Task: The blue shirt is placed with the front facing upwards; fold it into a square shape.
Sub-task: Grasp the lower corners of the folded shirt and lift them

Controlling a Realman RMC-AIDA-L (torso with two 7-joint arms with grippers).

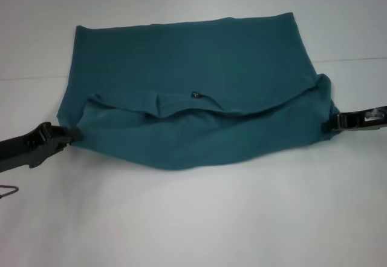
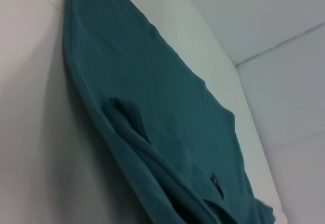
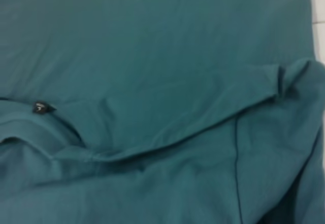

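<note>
The white surface is covered at its middle by the blue shirt, its near part doubled over. Its left corner is clamped by the left pincer, its right corner by the right pincer.

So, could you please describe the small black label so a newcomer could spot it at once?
Start from the blue shirt spread on the white table. Its near part is folded over, a pincer at each side. The small black label sits mid-fold at the collar, the only dark speck on teal cloth.
</note>
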